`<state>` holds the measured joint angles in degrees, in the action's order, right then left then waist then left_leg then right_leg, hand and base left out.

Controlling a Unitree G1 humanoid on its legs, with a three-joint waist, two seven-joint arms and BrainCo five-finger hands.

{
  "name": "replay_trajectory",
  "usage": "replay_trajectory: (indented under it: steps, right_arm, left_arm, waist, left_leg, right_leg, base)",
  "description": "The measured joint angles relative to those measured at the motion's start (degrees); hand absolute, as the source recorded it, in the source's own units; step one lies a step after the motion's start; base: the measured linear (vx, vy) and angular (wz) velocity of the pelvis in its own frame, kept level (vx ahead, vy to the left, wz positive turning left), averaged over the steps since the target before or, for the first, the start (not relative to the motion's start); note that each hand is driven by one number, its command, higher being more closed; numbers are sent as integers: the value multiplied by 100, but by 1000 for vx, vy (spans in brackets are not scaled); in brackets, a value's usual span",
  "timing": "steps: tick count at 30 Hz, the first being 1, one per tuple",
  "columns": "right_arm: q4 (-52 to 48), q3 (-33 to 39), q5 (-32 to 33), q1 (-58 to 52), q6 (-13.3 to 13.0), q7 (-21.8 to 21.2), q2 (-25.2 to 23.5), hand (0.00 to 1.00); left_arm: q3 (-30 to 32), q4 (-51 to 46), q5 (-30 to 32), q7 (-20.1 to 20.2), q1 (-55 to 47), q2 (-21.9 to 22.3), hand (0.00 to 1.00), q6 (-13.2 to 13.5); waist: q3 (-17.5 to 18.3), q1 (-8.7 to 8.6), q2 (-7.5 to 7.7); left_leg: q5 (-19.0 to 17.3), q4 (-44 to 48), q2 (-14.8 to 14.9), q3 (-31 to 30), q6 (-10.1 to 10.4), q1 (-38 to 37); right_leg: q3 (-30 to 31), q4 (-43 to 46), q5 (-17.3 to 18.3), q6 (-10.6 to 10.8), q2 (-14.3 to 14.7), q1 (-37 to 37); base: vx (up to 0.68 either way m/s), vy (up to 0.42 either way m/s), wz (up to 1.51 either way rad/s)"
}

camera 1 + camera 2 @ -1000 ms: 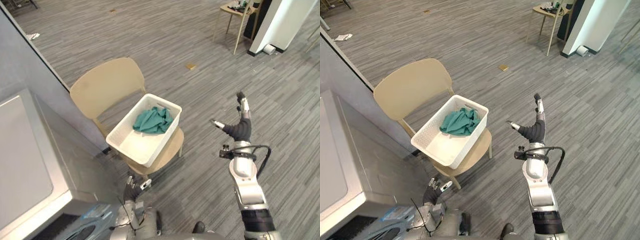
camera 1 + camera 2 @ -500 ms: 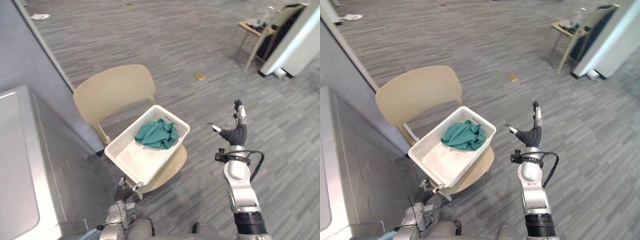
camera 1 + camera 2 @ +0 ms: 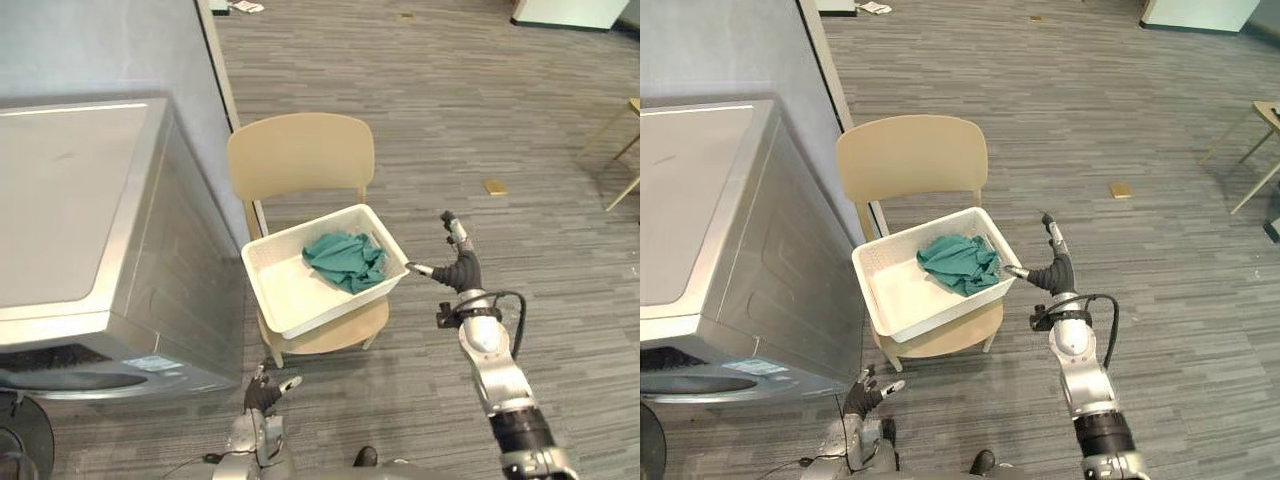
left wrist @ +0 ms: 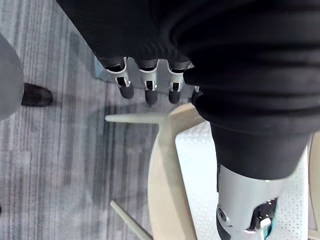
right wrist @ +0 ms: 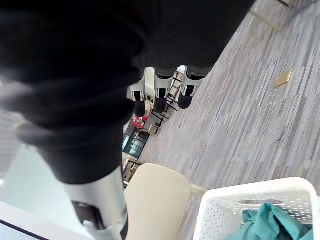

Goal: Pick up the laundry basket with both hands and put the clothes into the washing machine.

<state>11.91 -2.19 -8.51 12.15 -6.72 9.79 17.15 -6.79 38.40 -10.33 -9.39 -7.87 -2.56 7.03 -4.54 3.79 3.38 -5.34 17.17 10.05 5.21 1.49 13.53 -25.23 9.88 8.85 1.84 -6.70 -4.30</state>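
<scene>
A white laundry basket (image 3: pixel 290 296) sits on the seat of a beige chair (image 3: pixel 300 155). A green cloth (image 3: pixel 346 261) lies bunched in its far right corner. My right hand (image 3: pixel 458 266) is open at the basket's right side, fingers straight forward, thumb reaching to its corner; I cannot tell if it touches. The right wrist view shows the straight fingers (image 5: pixel 160 98) with the basket (image 5: pixel 235 212) and cloth (image 5: pixel 270 223) beyond. My left hand (image 3: pixel 266 392) is open low in front of the chair, below the seat. Its fingers (image 4: pixel 148 91) point at the floor beside the chair seat (image 4: pixel 165 175).
A grey washing machine (image 3: pixel 80 200) stands left of the chair, close against it, with a grey partition (image 3: pixel 110 45) behind. A small tan piece (image 3: pixel 495 186) lies on the floor to the right. Table legs (image 3: pixel 626 180) show at the right edge.
The camera has swung, so the chair and basket now sit centred with the washing machine beside them. My right hand has come close to the basket's right corner. The left hand stays low.
</scene>
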Motion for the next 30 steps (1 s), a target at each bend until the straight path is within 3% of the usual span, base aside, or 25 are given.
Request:
replay_trajectory:
  steps: [2,3,6,9,14,21,30]
  right_arm:
    - [277,-16,-12,191,44,-36,342,0]
    - [478,-39,-15,340,55,-135,476,0]
    - [1435,-324,-263,1116,80,-336,690,0]
    - [2112,-341,-464,1894,103,-400,983,0]
    - [3751,-561,-747,3911,199,-366,1531,0]
    - [4680,-563,-759,5106,323,-276,1873,0]
    - [4735,-558,-676,5418,407,-217,2048,0]
  left_arm:
    - [-41,-75,0,122,-53,-11,0,16]
    - [-79,-89,1,193,-68,-63,0,35]
    - [-252,-113,110,323,-254,-229,0,30]
    - [-259,-377,186,378,-347,-226,0,31]
    - [-209,-916,188,446,-387,-240,0,87]
    - [98,-1251,-57,433,-454,-230,0,112]
    - [471,-1402,-260,280,-235,-211,0,228]
  waist:
    - [8,4,-109]
    - [-6,13,-76]
    - [-13,33,-24]
    - [-128,111,-125]
    - [-644,423,-373]
    - [-1324,638,-473]
    - [-1844,657,-455]
  left_leg:
    - [-99,-277,-18,-2,173,-18]
    - [-28,-486,-99,-38,336,-16]
    - [167,-619,-367,-161,236,39]
    - [323,-639,-568,-370,161,205]
    - [763,-988,-675,-587,130,482]
    - [1374,-1736,-598,-691,177,732]
    - [1724,-2132,-613,-762,174,984]
  right_leg:
    - [-159,-3,-34,59,-2,-10]
    - [-229,-19,-84,133,-65,-40]
    - [-364,-196,-251,275,-240,1]
    - [-625,-275,-348,340,-336,35]
    - [-840,-338,-526,266,-362,-221]
    - [-932,-109,-544,207,-348,-829]
    - [-944,154,-526,181,-419,-1337]
  base:
    - [-78,136,46]
    - [-42,187,45]
    - [-11,177,39]
    - [-13,118,46]
    - [-96,72,28]
    - [-100,6,7]
    - [-23,-8,1]
